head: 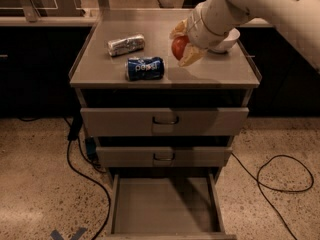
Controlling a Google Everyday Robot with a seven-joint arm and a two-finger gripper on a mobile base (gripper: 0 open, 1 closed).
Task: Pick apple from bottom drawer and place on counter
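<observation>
Apple (178, 48) in end effector (182, 45) above grey counter (210, 73), speckled floor (40, 174) below
</observation>
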